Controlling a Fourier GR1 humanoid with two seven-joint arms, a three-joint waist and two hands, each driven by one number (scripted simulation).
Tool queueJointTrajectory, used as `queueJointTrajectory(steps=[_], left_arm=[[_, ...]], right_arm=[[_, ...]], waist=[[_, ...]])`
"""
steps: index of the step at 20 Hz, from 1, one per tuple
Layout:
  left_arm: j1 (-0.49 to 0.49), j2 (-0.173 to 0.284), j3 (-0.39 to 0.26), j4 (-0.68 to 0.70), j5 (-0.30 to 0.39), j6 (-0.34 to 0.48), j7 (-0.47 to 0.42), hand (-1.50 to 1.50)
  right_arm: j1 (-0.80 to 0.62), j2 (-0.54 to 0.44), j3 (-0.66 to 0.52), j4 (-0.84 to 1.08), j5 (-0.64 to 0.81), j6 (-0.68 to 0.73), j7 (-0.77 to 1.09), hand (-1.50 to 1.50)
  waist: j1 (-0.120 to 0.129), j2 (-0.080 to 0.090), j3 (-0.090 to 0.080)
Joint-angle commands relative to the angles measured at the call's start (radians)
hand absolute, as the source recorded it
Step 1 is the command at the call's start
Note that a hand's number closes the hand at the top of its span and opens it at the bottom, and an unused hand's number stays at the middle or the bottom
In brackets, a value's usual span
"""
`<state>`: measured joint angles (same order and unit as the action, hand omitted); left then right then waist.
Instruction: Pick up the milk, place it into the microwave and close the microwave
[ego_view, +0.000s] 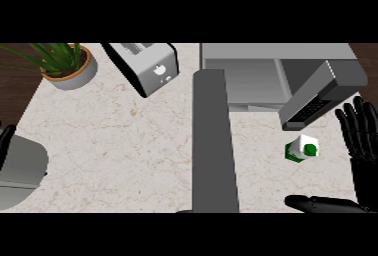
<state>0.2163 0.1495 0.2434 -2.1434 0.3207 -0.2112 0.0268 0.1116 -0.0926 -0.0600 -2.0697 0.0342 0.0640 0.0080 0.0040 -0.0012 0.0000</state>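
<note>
The milk (301, 149), a small white carton with a green cap and green base, stands on the counter just in front of the microwave (251, 75) at the top right. The microwave's cavity shows and its door (212, 145) stands swung out as a long dark grey slab down the middle of the view. My right hand (360, 150) is open at the right edge, fingers straight beside the milk and thumb stretched below it, apart from the carton. Only a black sliver of my left hand (6, 142) shows at the left edge above a grey object.
A silver toaster (148, 67) stands at the top centre, left of the microwave. A potted plant (66, 65) sits at the top left corner. The microwave's control panel (321, 97) juts out just above the milk. The pale stone counter (111, 140) spreads left of the door.
</note>
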Motion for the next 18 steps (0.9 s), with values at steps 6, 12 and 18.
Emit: queueJointTrajectory(steps=[6,12,18], left_arm=[[0.065,0.036,0.144,0.0,0.112,-0.11,-0.021,-1.5],[0.104,-0.037,0.097,-0.069,0.057,-0.114,0.003,-1.5],[0.108,0.018,0.217,-0.011,0.174,-0.192,-0.004,-1.5]], right_arm=[[0.018,0.015,-0.035,0.224,0.025,0.021,-0.166,-1.5],[0.0,0.03,-0.09,0.348,0.008,-0.005,-0.232,-1.5],[-0.117,-0.017,-0.172,0.591,0.02,-0.028,-0.325,-1.5]], waist=[[0.002,0.001,0.0],[0.001,0.001,0.0],[0.004,0.001,0.0]])
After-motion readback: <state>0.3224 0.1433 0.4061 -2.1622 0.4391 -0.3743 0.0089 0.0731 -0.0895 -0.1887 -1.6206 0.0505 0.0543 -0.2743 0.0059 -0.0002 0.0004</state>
